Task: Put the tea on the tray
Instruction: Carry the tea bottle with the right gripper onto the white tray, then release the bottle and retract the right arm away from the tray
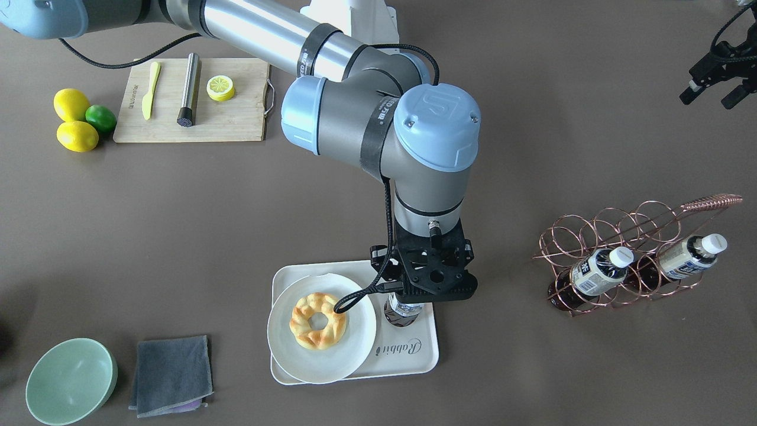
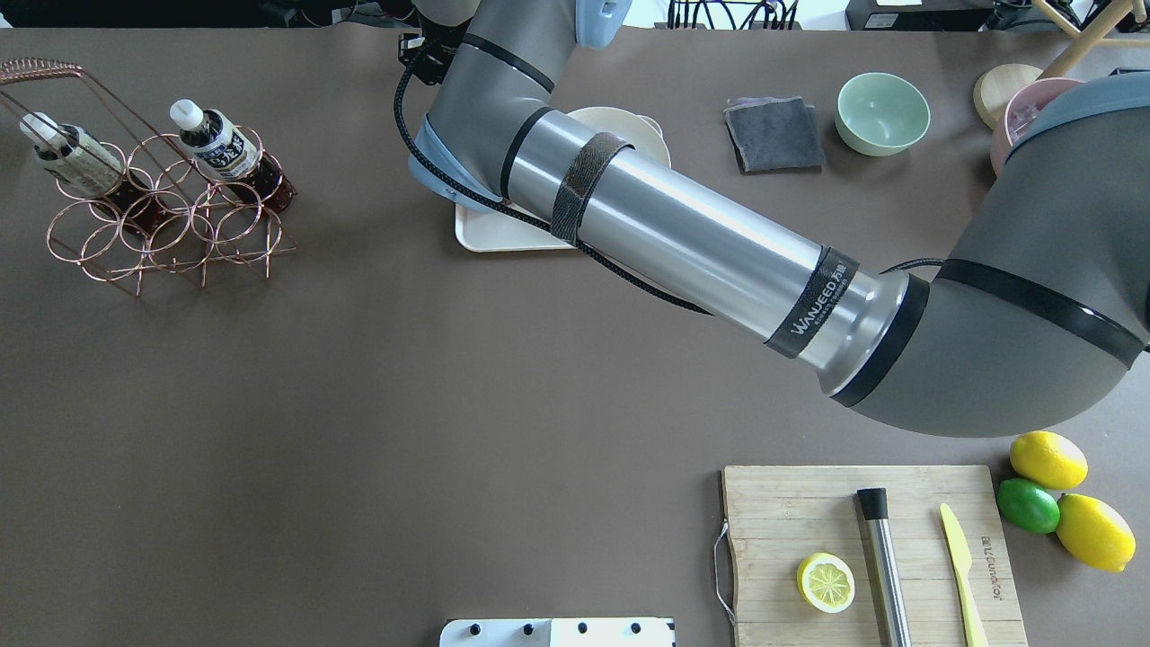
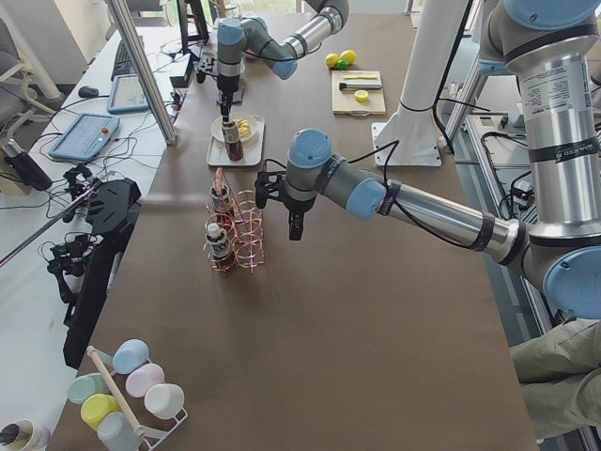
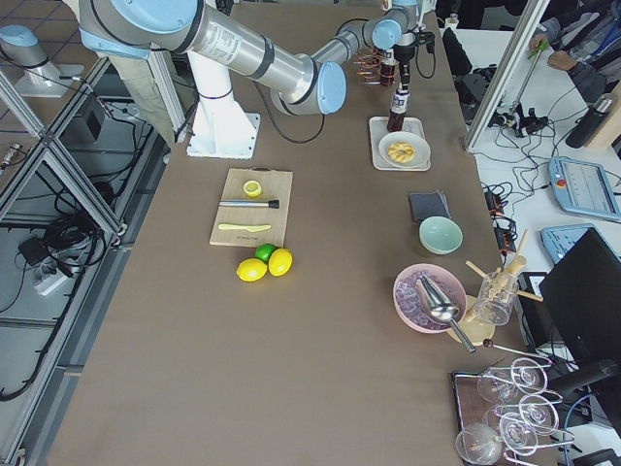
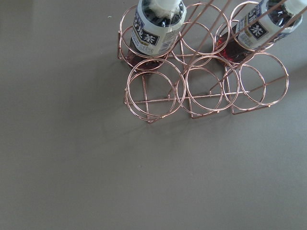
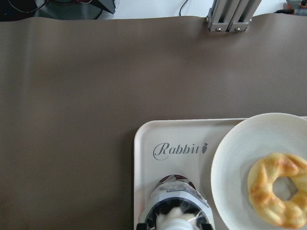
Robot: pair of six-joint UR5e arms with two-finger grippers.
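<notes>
One bottle of tea (image 1: 403, 310) stands upright over the tray (image 1: 414, 355), in the bare strip between the round plate (image 1: 355, 349) and the tray's short rim, just by the grey "Rabbit" script. The right pincer (image 6: 175, 221) comes down on it from above, its jaws opening around the cap and neck. No view settles whether the base rests on the tray or hangs just above it.

The bottle is tall and narrow, so letting go before the base sits flat could tip it onto the plate and the doughnut (image 1: 317, 320), or over the rim onto the bench. A jaw dragging on the cap as the pincer lifts away could topple it too. The black cable (image 1: 361, 293) loops high over the plate, well clear of the plate's edge.

The right wrist view shows the bottle well inside the rim. The front-facing view hides its neck under the pincer's mount, and in the overhead view the forearm covers the bottle altogether. The side views confirm that it is upright.

The left pincer (image 1: 714, 94) hangs well apart, jaws spread and empty, near the copper wire rack (image 1: 597, 225) holding two more bottles (image 1: 597, 271) (image 1: 689, 255).
</notes>
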